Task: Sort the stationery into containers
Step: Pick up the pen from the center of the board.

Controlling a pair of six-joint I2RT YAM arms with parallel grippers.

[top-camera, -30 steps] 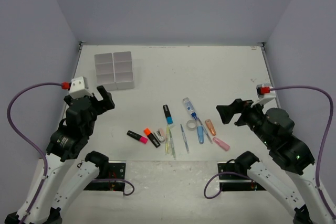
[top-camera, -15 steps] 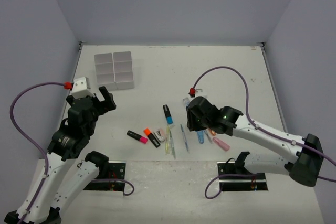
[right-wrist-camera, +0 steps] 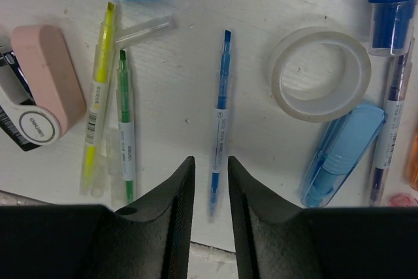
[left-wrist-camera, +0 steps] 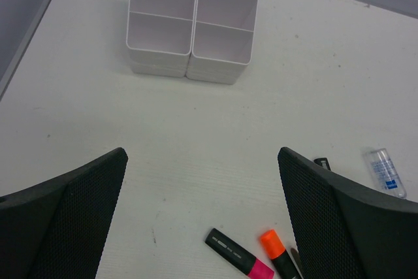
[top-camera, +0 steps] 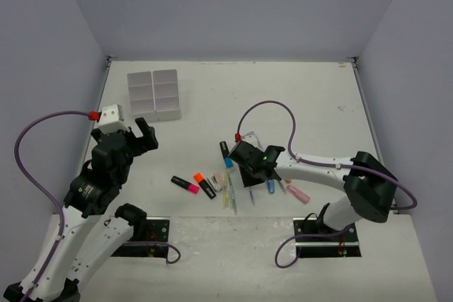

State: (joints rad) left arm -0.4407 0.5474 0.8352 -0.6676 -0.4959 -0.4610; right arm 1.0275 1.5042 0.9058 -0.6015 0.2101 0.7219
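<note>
Left gripper [left-wrist-camera: 201, 158]: spread wide, holding nothing, above the table [top-camera: 297, 104] short of the tray [left-wrist-camera: 222, 70].
Right gripper [right-wrist-camera: 211, 164]: jaws narrowly apart, astride blue pen [right-wrist-camera: 221, 122], not pinching.
Stationery [top-camera: 207, 187]: loose on table, apart from tray.

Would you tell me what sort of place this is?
Probably a robot lab test cell: plain walls box in a white table, the left arm and right arm are bolted at its near edge, and stationery lies near a tray.
</note>
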